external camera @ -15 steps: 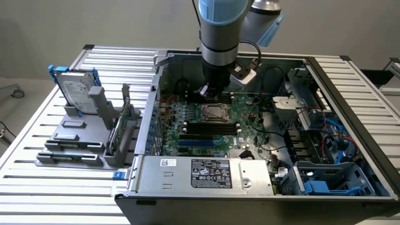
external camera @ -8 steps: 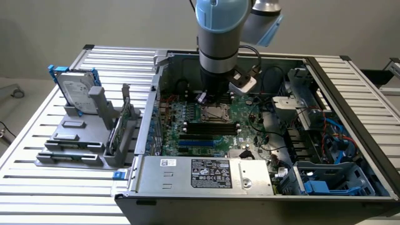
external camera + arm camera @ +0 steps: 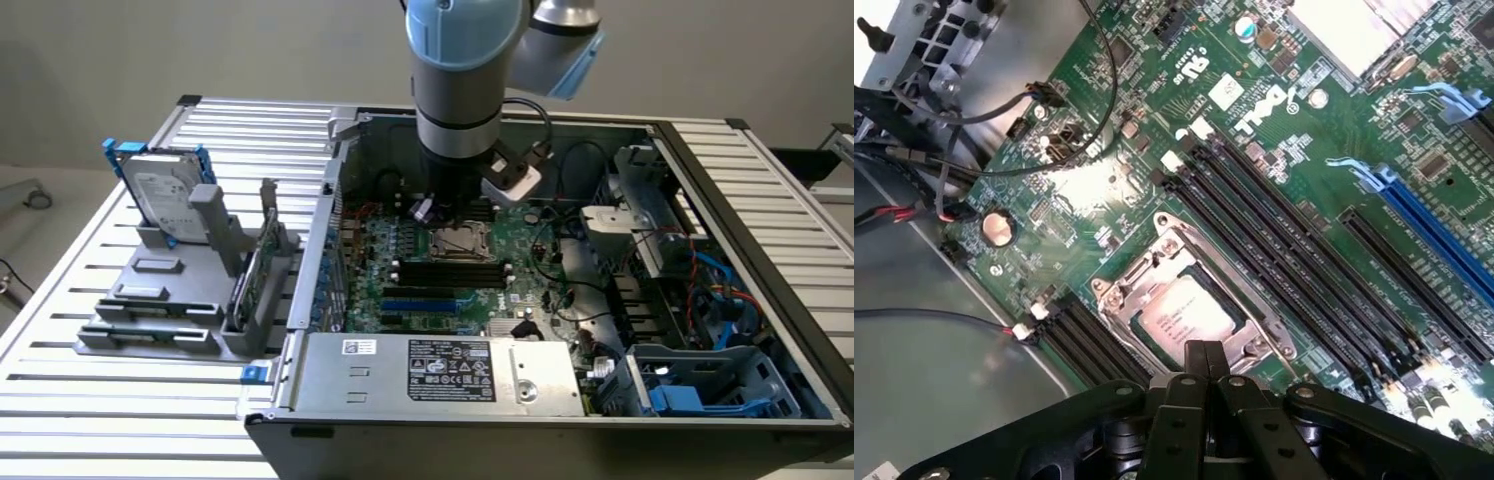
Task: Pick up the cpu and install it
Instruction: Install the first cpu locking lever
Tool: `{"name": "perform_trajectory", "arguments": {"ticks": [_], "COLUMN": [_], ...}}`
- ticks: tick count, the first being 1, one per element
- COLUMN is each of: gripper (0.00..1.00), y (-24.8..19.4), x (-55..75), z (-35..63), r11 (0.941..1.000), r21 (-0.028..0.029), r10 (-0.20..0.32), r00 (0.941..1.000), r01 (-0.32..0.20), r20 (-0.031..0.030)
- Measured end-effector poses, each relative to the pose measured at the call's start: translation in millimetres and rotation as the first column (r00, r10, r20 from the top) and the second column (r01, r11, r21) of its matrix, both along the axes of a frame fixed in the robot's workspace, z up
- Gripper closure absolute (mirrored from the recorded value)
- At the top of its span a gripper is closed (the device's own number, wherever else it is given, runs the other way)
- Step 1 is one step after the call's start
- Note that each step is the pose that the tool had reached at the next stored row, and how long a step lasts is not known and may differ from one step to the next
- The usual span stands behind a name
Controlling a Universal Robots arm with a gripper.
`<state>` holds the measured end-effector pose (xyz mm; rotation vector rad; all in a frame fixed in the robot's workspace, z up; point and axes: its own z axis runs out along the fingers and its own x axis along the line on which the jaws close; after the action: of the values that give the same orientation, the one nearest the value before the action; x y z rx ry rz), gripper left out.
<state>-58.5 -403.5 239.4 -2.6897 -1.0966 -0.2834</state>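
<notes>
Hovering low over the motherboard (image 3: 1104,190), one pincer (image 3: 1204,362) with fingertips pressed together and nothing between them, just above the socket frame (image 3: 1194,310). One cpu (image 3: 1184,315), pale lid up, already lying in that frame near the board's middle; judged light, stiff, smooth-lidded and fragile underneath, best gripped by two opposite edges. Further off: four black memory slots (image 3: 1284,240), one blue slot (image 3: 1424,210), one hard drive (image 3: 163,195) upright near the bench's (image 3: 80,420) far corner.

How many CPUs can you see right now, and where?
1. The cpu sits in the socket frame on the motherboard, just ahead of the shut gripper. Others could be hidden.
</notes>
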Motion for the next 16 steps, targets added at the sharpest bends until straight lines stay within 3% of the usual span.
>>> {"name": "perform_trajectory", "arguments": {"ticks": [7, 14, 16], "gripper": [0.89, 0.89, 0.89], "y": [-10.8, -32.1, -33.0], "x": [-15.6, -17.5, -19.8], "z": [6.4, 16.9, 14.6], "r11": [1.0, 1.0, 1.0], "r21": [0.005, 0.0074, 0.0075], "r10": [0.0, -0.002, -0.003], "r00": [1.0, 1.0, 1.0], "r01": [0.0, 0.002, 0.003], "r20": [-0.0006, -0.0012, -0.001]}}
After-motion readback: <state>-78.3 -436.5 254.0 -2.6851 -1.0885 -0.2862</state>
